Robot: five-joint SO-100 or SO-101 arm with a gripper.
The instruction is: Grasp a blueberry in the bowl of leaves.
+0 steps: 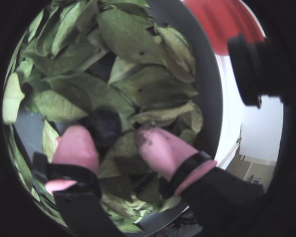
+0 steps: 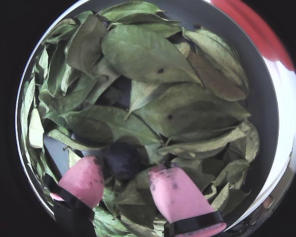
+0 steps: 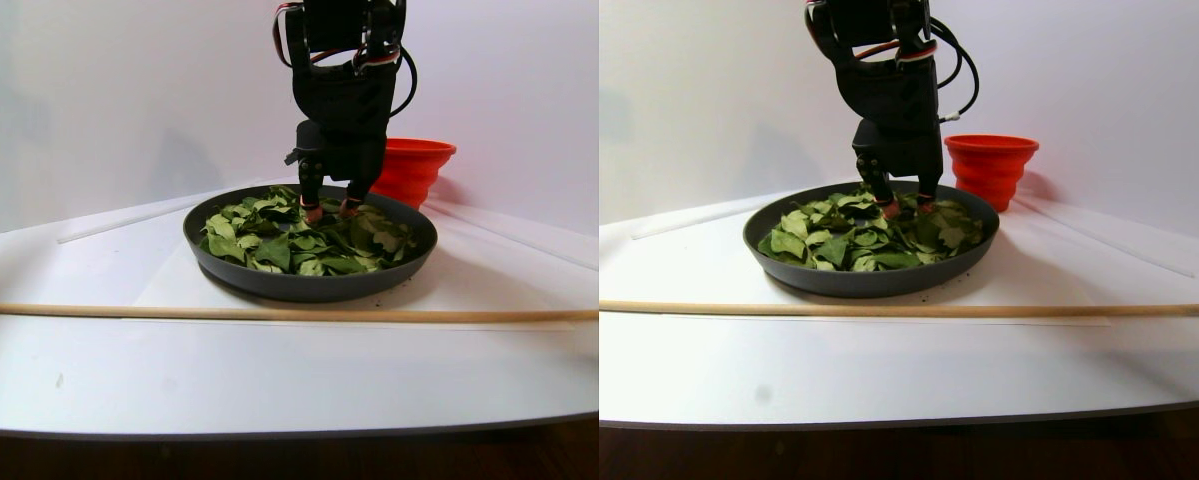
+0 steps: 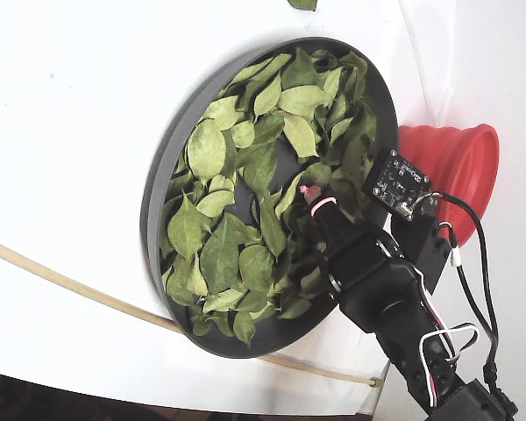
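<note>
The gripper (image 2: 130,185) is standing with jaws apart, straddling the blueberry (image 2: 121,159), which is probably soft and easily crushed, requiring light closure across its sides.

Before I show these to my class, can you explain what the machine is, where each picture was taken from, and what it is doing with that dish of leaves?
It is a small robot arm on a white table, ending in a two-fingered claw with pink fingertips. The two round, dark-edged pictures come from cameras riding on the claw, looking down past the fingertips. The wide double picture is a side view; the last looks down from above.

On the table stand a dark bowl full of green leaves, a red ribbed cup behind it and a thin wooden stick in front.

The claw is open, lowered into the leaves, with a dark blueberry between its fingertips. Nothing is gripped yet.
</note>
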